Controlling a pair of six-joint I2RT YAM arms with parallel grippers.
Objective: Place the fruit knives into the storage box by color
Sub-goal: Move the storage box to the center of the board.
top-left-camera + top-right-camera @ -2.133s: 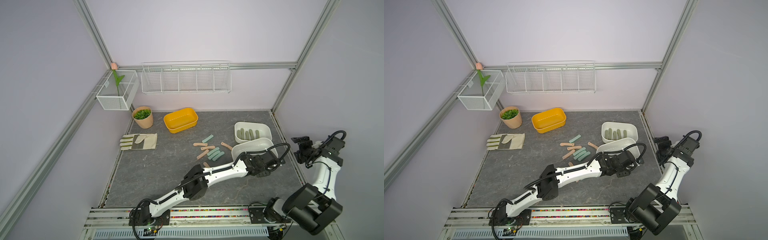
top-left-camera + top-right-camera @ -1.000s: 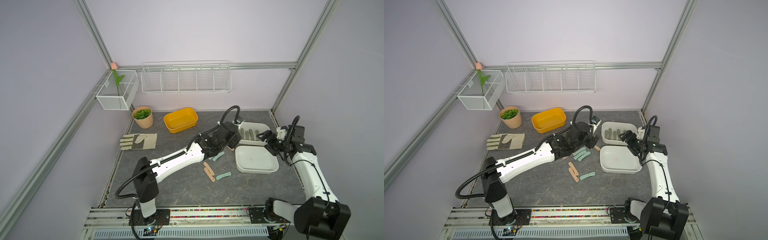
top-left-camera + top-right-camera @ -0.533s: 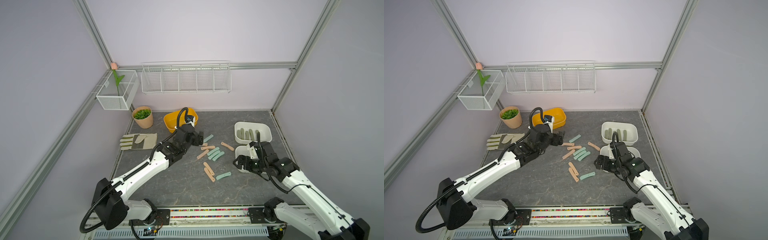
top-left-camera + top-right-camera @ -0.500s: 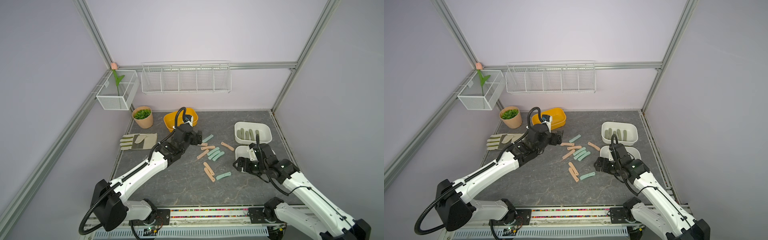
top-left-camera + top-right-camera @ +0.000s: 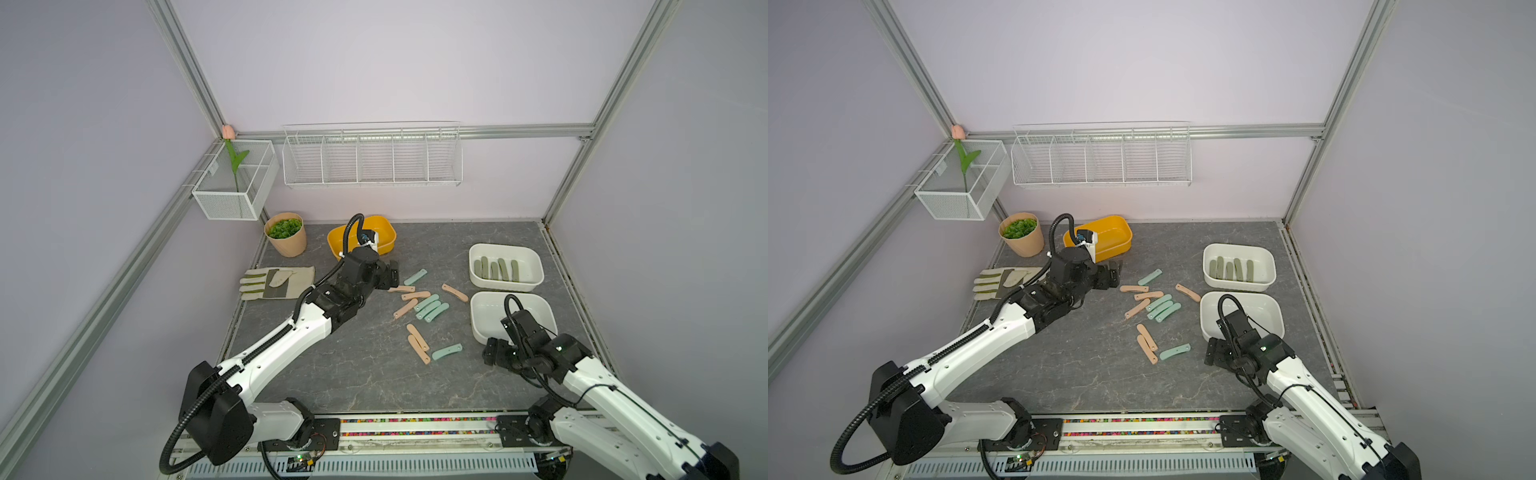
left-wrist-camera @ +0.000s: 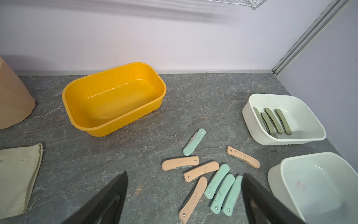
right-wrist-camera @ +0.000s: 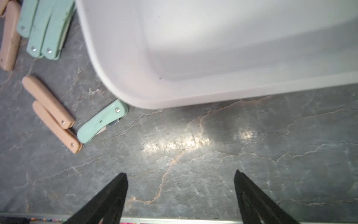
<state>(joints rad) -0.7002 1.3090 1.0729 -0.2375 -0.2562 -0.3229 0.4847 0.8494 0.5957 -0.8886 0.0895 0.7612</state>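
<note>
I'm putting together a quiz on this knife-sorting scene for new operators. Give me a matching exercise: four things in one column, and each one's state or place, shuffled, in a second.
Things:
1. yellow box
2. far white box
3. work glove
4. lone mint knife

States or places:
A. holds olive green knives
B. lies flat near the plant pot
C. empty
D. lies beside two pink knives

Pairs: 1-C, 2-A, 3-B, 4-D
</note>
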